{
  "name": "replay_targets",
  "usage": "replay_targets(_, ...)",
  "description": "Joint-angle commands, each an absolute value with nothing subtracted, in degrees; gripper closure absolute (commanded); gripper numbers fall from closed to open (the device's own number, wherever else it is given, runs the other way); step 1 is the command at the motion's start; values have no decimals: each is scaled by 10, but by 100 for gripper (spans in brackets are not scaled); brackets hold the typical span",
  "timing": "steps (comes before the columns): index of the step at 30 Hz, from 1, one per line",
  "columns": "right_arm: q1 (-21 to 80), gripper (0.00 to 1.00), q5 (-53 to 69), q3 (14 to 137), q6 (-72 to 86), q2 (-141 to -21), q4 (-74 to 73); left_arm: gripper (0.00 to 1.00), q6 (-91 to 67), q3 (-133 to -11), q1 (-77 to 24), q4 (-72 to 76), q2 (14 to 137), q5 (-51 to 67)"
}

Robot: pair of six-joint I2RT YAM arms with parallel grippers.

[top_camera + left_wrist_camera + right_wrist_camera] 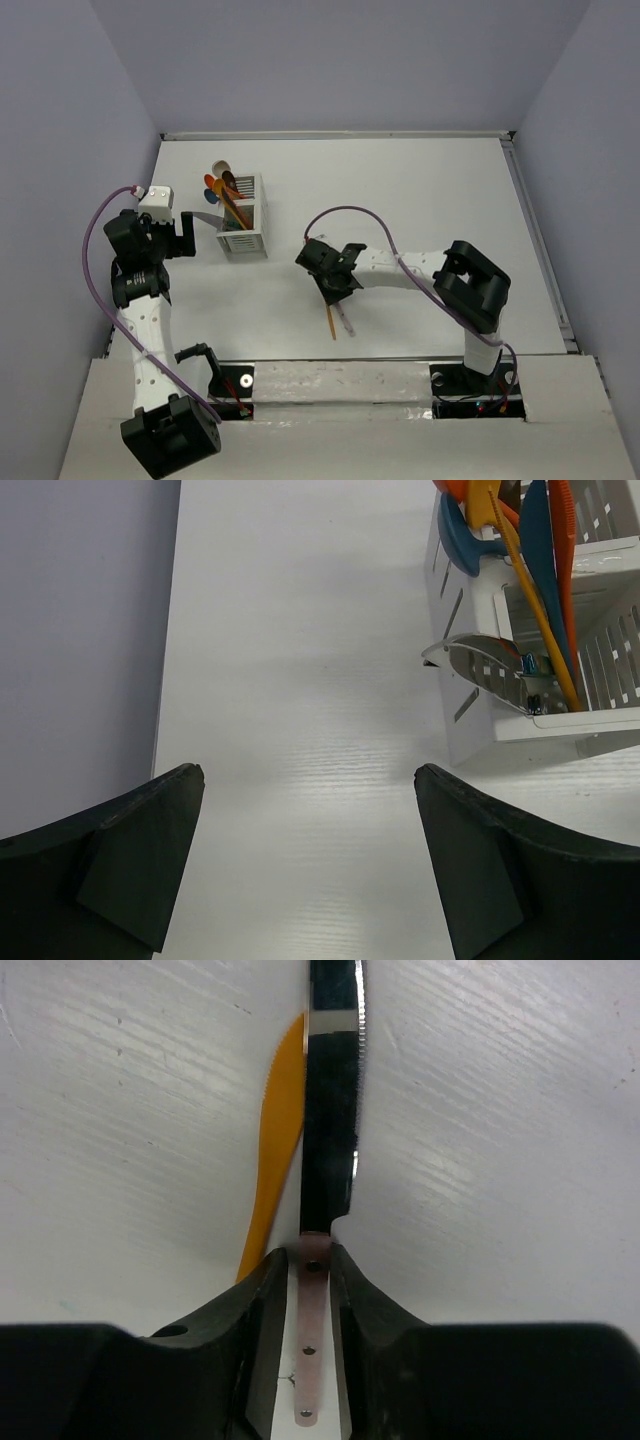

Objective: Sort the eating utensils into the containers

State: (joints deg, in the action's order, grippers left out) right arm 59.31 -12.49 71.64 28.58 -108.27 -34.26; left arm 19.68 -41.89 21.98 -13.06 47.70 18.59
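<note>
1. Pink-handled knife [328, 1160] flat on table [500, 1160], orange knife [275, 1150] just beside.
2. Right jaws narrow, seemingly pinching its handle.
3. Left jaws wide, empty, near white caddy [480, 730] holding utensils [542, 570].

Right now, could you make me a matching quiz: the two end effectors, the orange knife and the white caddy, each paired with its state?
1. left end effector
2. right end effector
3. orange knife
4. white caddy

A. holds several utensils
B. lies flat on the table
C. wide open, empty
D. closed on the pink-handled knife

Pairs: 1-C, 2-D, 3-B, 4-A
</note>
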Motion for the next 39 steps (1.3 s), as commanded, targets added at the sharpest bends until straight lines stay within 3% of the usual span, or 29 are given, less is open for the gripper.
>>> replay_targets(1, 595, 77, -146, 710, 287, -1139, -337, 1, 202, -415, 223, -112, 465, 186)
replay_targets(5, 595, 100, -150, 707, 285, -1130, -339, 1, 201, -414, 224, -111, 463, 187)
replay_targets(9, 595, 100, -181, 701, 286, -1096, -345, 1, 200, -414, 223, -109, 465, 185)
replay_targets(15, 590, 100, -350, 716, 257, -949, -339, 1, 200, -412, 224, -108, 461, 185)
replay_targets(19, 590, 100, -367, 722, 128, -846, -207, 1, 197, -412, 223, -105, 461, 189)
replay_targets(23, 590, 100, -284, 710, -41, -794, 64, 1, 195, -412, 224, -104, 461, 186)
replay_targets(26, 590, 100, -180, 702, -104, -814, 257, 1, 192, -410, 224, -99, 459, 180)
replay_targets(31, 590, 100, -56, 777, -151, -931, 436, 1, 190, -409, 224, -96, 461, 172)
replay_targets(39, 590, 100, 15, 928, -120, -1117, 449, 1, 189, -407, 224, -91, 461, 166)
